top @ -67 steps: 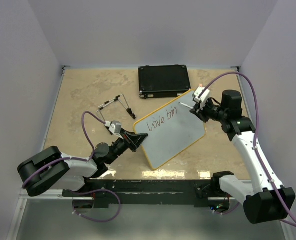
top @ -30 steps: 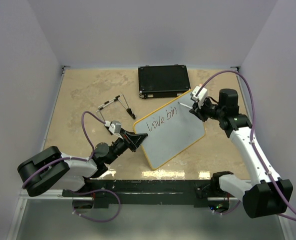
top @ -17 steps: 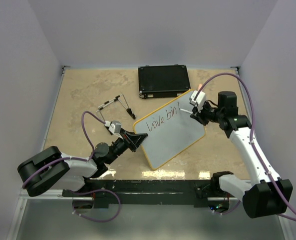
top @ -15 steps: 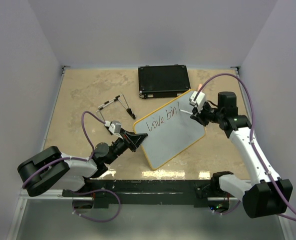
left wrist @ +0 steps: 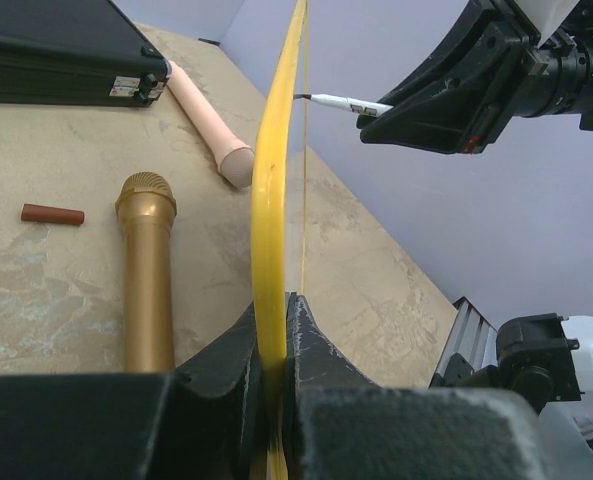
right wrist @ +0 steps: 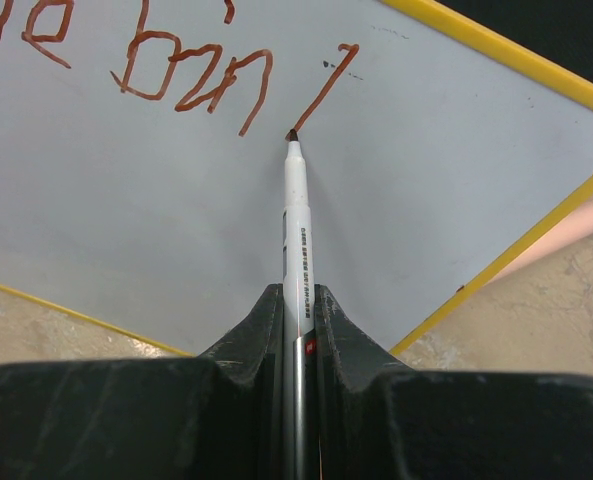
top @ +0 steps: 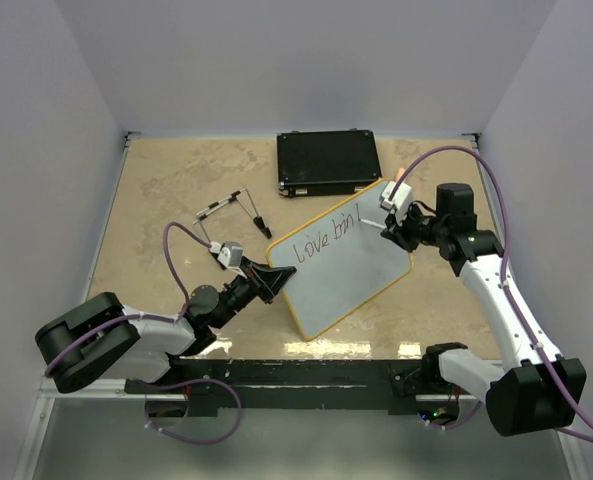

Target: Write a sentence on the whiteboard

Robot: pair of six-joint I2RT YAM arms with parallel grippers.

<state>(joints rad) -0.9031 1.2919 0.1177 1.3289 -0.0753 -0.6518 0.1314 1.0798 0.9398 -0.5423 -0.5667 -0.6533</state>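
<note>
Right gripper (right wrist: 296, 296) moved down a little; new stroke after "Love bin" in the sentence (top: 326, 238). It clamps the pen (right wrist: 297, 215), tip on the whiteboard (top: 356, 275). Left gripper (left wrist: 274, 312) pinches its 8 o'clock edge; black case (top: 328, 162) at its 12.

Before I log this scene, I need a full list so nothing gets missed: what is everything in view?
whiteboard: one, grey-white with a yellow frame, table centre
writing: "love bin" plus one stroke, red-brown, far part of the whiteboard
marker: one, white, tip at the whiteboard
case: one, black, far side of the table
microphone: one, gold, lying on the table near the case
pink handle: one, pale pink, beside the case; what it is, unclear
cap: one, red-brown, next to the microphone
thin sticks: black and white, left of the case
table: one, beige
left tool: black, shut on the whiteboard's edge
right tool: black, shut on the marker
</note>
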